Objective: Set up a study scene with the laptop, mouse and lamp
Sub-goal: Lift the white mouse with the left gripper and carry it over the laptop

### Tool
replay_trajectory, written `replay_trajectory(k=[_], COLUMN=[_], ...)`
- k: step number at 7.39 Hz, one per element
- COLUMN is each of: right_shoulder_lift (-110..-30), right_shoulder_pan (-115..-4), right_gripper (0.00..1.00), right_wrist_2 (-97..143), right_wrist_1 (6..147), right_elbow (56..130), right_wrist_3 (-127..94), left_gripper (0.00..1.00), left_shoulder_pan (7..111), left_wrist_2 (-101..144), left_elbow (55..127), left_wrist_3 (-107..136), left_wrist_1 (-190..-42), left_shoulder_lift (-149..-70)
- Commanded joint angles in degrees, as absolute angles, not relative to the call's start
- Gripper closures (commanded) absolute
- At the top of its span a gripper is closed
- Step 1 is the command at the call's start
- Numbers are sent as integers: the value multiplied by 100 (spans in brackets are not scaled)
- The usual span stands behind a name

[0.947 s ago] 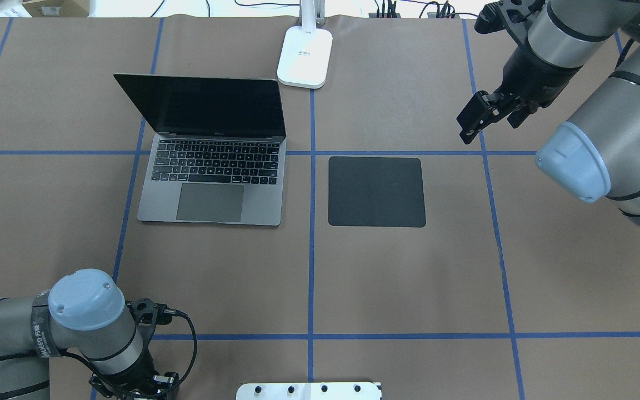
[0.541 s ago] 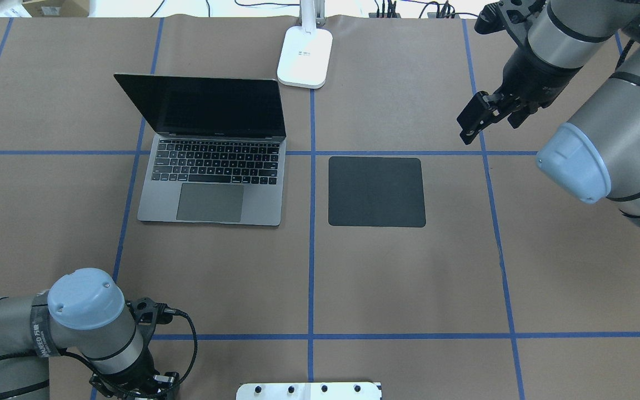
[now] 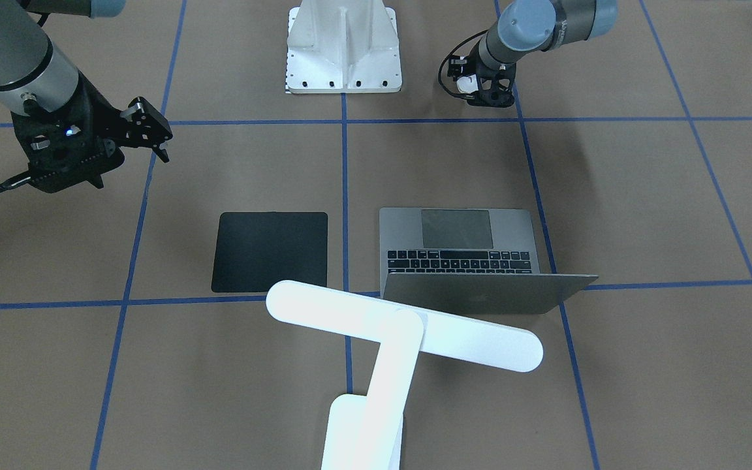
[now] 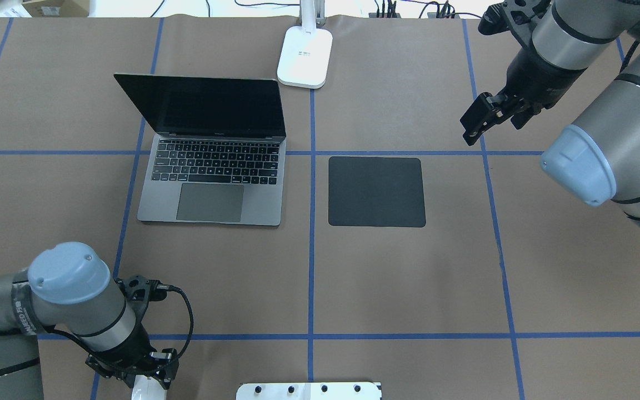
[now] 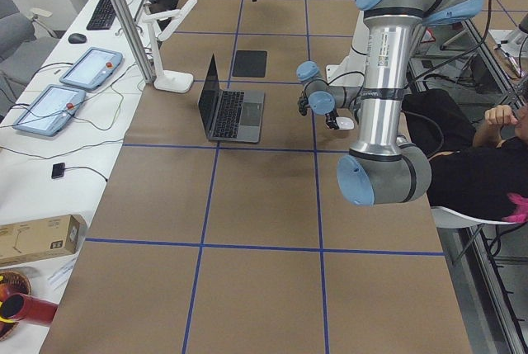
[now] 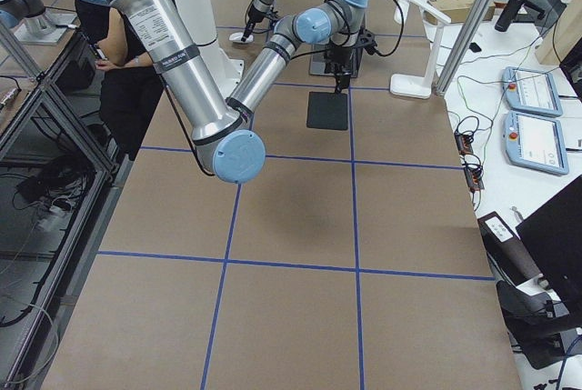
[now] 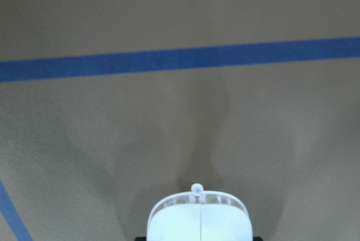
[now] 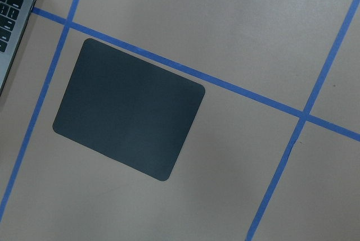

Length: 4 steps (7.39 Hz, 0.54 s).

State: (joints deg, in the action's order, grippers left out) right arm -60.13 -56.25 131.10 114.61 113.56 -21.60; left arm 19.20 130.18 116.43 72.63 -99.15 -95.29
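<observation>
Jaws clamped on the mouse (image 7: pixel 199 221), the left gripper (image 4: pixel 141 380) had begun carrying it; the right gripper (image 4: pixel 492 128) kept its jaws apart

Mat (image 4: pixel 376 191) right of laptop (image 4: pixel 211 166); lamp (image 4: pixel 304 55) behind, between them; mouse (image 7: pixel 199 221) well before laptop, robot-side

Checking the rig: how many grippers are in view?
2. The left gripper, by the table's near edge, holds the mouse; the right gripper hangs open beyond the black mat. None hidden.
</observation>
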Motion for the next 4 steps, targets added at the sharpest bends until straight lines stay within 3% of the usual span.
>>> replay_trajectory(k=[1,4], right_shoulder_lift=[-6073,-6301], right_shoulder_pan=[-5678,-5827], right_gripper=[0,0], right_wrist_2=[13122,13184], right_wrist_1=[11470,11479], right_elbow=[11391,11399], right_wrist_3=[-2145,-2118], left_gripper=[37,38], left_shoulder_pan=[2449,3373], left_wrist_2=[13034,13096], left_elbow=[11777,11751], left_wrist_3=[7207,6508], left_wrist_1=[-9923,-9897], left_shoulder_lift=[-9536,-9781])
